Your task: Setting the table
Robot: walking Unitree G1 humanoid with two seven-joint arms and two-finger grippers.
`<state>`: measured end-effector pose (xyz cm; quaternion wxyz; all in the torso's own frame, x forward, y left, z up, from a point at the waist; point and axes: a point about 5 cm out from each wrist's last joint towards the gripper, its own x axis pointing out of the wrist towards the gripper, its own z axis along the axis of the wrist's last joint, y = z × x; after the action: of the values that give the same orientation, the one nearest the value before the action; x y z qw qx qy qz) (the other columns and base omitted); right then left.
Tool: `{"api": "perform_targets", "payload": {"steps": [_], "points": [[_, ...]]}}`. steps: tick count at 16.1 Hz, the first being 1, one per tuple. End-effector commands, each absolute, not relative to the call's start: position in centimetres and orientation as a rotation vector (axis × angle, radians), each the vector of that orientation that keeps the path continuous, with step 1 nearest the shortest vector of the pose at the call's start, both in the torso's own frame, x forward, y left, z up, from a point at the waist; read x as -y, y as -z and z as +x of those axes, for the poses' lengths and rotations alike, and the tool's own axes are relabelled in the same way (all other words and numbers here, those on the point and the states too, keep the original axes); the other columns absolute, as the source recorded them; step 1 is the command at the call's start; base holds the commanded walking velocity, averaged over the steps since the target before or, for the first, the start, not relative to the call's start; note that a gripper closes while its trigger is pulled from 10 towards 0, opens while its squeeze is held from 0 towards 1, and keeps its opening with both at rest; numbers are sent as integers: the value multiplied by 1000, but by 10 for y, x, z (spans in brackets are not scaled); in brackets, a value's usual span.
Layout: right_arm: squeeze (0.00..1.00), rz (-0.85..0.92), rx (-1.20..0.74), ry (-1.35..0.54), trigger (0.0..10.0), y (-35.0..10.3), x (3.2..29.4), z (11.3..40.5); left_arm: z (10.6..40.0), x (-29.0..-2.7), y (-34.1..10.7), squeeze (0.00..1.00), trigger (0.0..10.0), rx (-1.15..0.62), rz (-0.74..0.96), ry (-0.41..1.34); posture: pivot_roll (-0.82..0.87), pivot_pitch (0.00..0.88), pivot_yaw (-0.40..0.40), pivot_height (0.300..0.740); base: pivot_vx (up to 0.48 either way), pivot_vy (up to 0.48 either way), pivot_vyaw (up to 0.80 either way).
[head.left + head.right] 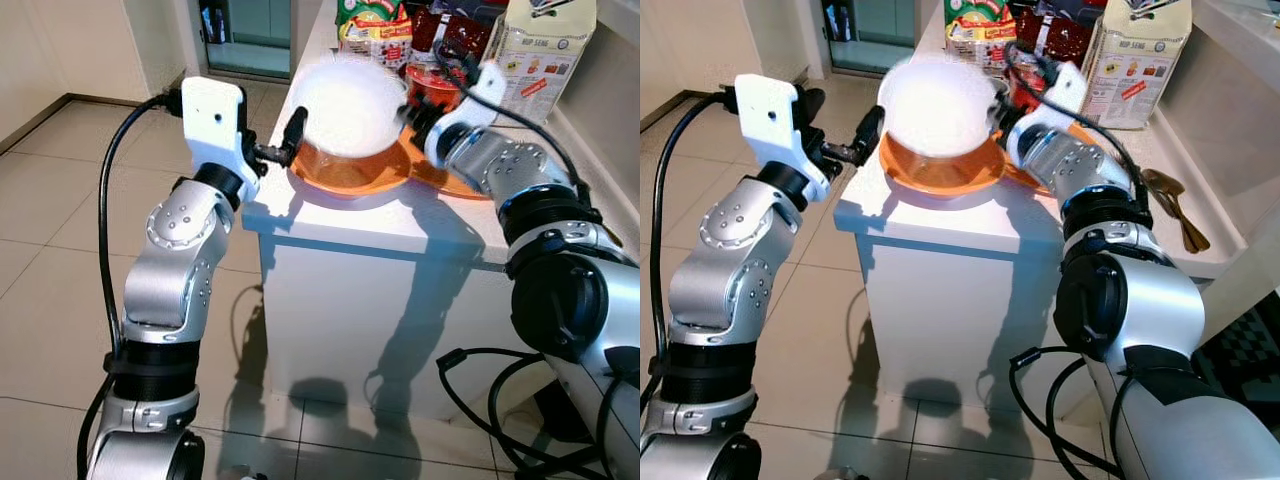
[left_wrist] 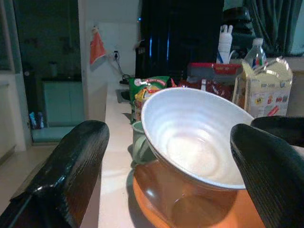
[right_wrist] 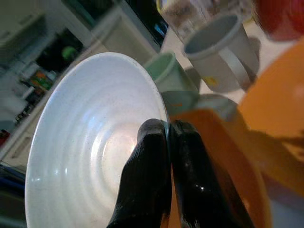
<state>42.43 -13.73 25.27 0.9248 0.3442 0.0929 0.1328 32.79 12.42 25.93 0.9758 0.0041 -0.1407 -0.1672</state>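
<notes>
Bowl of ribbed white ceramic (image 1: 347, 102) — tilted over a glossy orange bowl (image 1: 350, 172) at the white counter's (image 1: 380, 222) corner. Right gripper (image 3: 167, 137) pinches its rim; left gripper (image 1: 285, 140) waits spread beside it. Probably rigid, slick, breakable — the rim is the only hold.

A home kitchen: a white counter (image 1: 360, 225) crowded with snack packets (image 1: 375, 30), a carton (image 1: 545, 50), mugs (image 3: 221, 45) and bowls (image 1: 350, 100), beige floor tiles (image 1: 60, 200), and cabinets (image 2: 59, 102) beyond.
</notes>
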Motion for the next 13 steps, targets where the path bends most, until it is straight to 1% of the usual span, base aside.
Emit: {"api": "perform_targets", "payload": {"steps": [1, 2, 3, 4, 7, 9, 10, 11, 12, 13], "points": [[0, 701, -46, -292, 0, -282, 147, 426, 330, -121, -262, 0, 10000, 275, -33, 352, 51, 0, -58, 740, 0, 0, 0], [0, 648, -5, -298, 0, -286, 147, 425, 329, -119, -264, 0, 10000, 271, -81, 375, 52, 0, -59, 740, 0, 0, 0], [0, 590, 37, -305, 0, -290, 147, 424, 327, -116, -266, 1000, 10000, 266, -139, 411, 52, 0, -57, 740, 0, 0, 0], [0, 500, 109, -330, 0, -295, 143, 421, 325, -112, -269, 1000, 10000, 262, -206, 457, 53, 0, -54, 740, 0, 0, 0], [0, 388, 241, -378, 0, -303, 136, 408, 332, -112, -270, 1000, 10000, 236, -352, 427, 45, 0, -38, 740, 0, 0, 0], [0, 348, 279, -403, 0, -306, 133, 403, 334, -113, -272, 1000, 10000, 229, -412, 424, 40, 0, -31, 740, 0, 0, 0], [0, 337, 301, -414, 0, -309, 131, 400, 336, -114, -272, 984, 10000, 226, -446, 416, 38, 0, -26, 740, 0, 0, 0], [0, 327, 322, -422, 0, -311, 130, 395, 337, -116, -273, 325, 10000, 224, -482, 407, 37, 0, -25, 740, 0, 0, 0], [0, 328, 337, -428, 0, -312, 129, 391, 338, -117, -274, 0, 10000, 215, -484, 400, 41, 0, -24, 740, 0, 0, 0], [0, 334, 351, -439, 0, -313, 128, 387, 341, -119, -270, 0, 10000, 197, -458, 369, 40, 0, -22, 740, 0, 0, 0]]}}
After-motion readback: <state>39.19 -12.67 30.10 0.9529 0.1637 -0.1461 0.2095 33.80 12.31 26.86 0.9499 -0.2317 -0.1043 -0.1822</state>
